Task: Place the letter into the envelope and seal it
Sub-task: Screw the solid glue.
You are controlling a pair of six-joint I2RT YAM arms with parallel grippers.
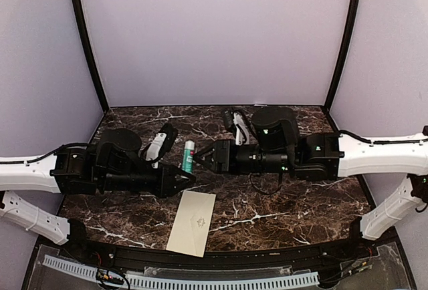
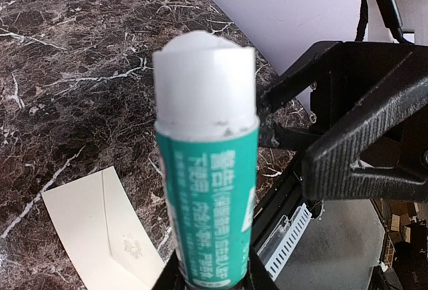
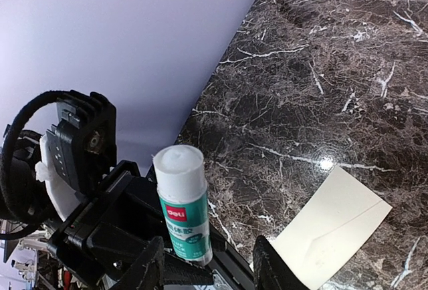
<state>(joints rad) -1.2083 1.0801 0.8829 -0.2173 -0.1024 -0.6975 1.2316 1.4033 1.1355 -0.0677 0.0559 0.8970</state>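
Observation:
A cream envelope point(image 1: 192, 222) lies flat on the marble table near the front edge, flap shut, with a faint emblem on it; it also shows in the left wrist view point(image 2: 93, 233) and the right wrist view point(image 3: 334, 233). The letter is not in view. My left gripper point(image 1: 189, 175) is shut on the base of a green glue stick point(image 1: 188, 156) with a white top, held upright above the table point(image 2: 208, 170). My right gripper point(image 1: 199, 158) is right beside the stick, jaws apart. From its wrist, the stick point(image 3: 182, 203) stands just ahead of the fingertips point(image 3: 144, 271), untouched.
Both arms meet over the middle of the dark marble table point(image 1: 287, 190), above and behind the envelope. The right gripper's black fingers point(image 2: 361, 150) fill the right of the left wrist view. A perforated white cable channel point(image 1: 200, 280) runs along the front edge.

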